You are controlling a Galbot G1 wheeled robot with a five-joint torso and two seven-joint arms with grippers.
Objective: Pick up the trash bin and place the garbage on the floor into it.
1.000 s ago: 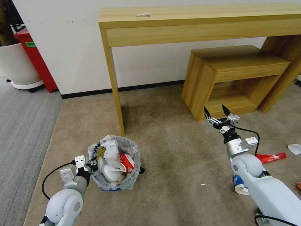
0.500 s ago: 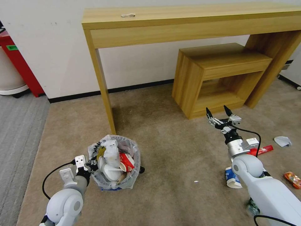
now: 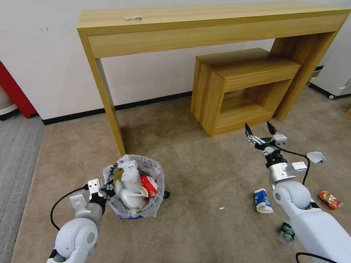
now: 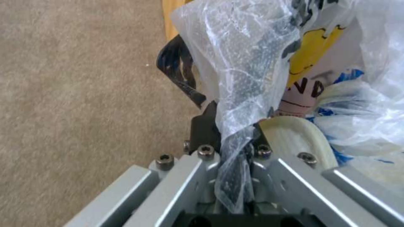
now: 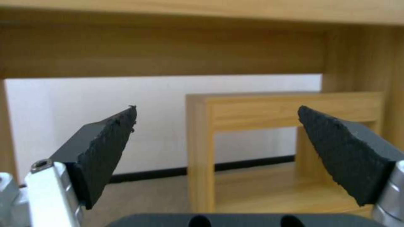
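The beige floor point(image 3: 204, 171) is carrying several pieces of litter here. The trash bin point(image 3: 136, 190) is sitting near the long table's front leg, left pincer point(image 3: 106, 190) clenched on its thin, crinkly, slippery bag rim. It looks light; the rim is the place to grip. Right pincer point(image 3: 260, 128) is hanging released, pointing at the wooden cabinet.

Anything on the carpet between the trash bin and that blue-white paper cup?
Head view: mostly bare beige carpet between the trash bin and the paper cup. One tiny white scrap lies there, nearer the cup.
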